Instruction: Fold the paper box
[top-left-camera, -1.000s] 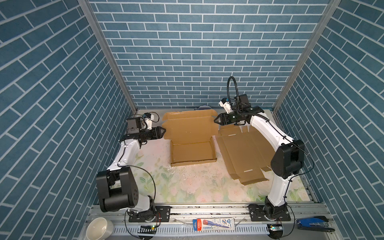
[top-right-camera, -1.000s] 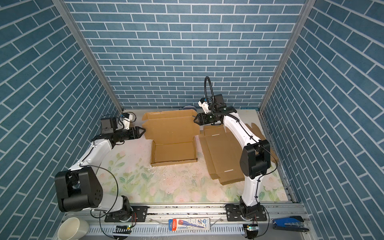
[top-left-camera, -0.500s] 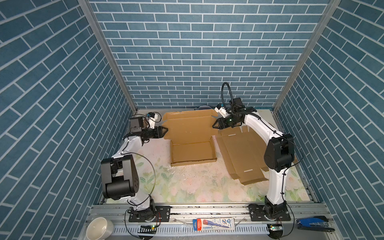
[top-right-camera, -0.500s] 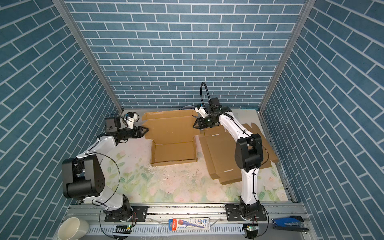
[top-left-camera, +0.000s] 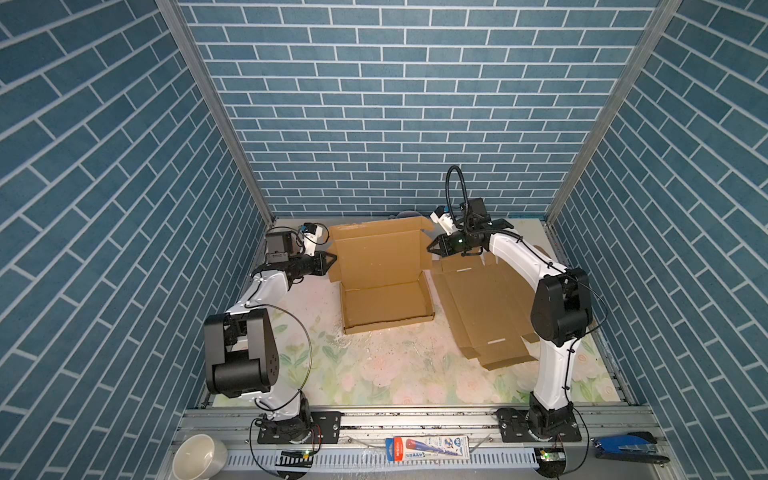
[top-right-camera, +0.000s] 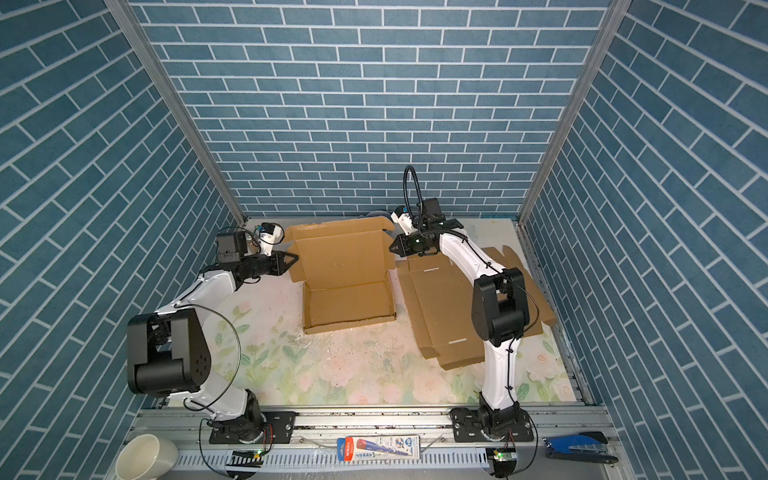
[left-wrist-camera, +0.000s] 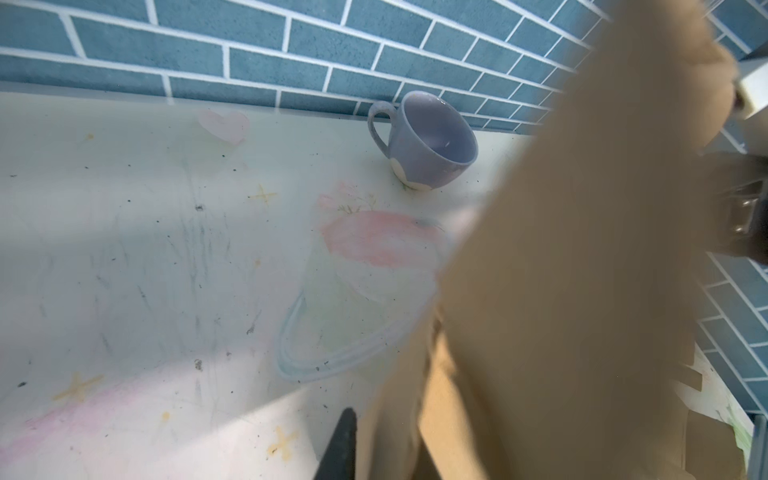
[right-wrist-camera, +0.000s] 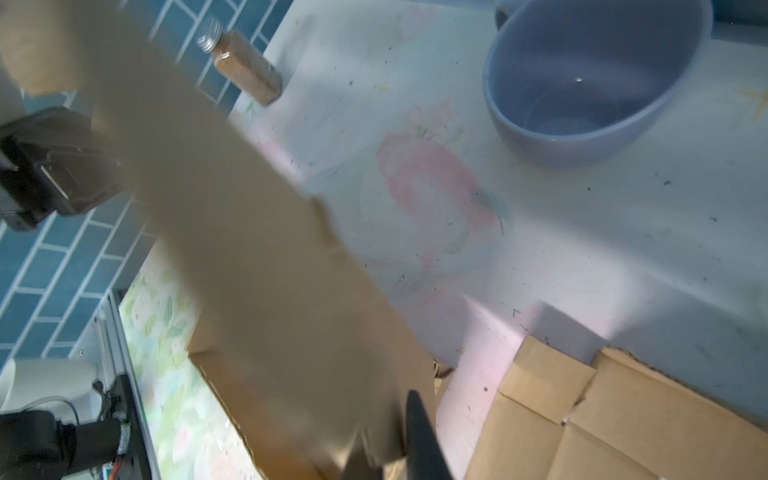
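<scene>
The paper box is a brown cardboard tray at mid-table. Its lid leans up toward the back wall. At the lid's left edge, my left gripper is shut on the side flap. In the left wrist view one dark finger lies against blurred cardboard, which hides the other finger. My right gripper is shut on the lid's right edge. The right wrist view shows cardboard pinched next to a dark finger.
A flat cardboard blank lies under the right arm. Behind the lid stand a blue mug and a spice jar. On the front rail are a white cup, a packet and a blue stapler.
Both grippers have gone from open to shut on the lid's side edges. The left gripper moved right to the lid, and the right wrist dipped.
</scene>
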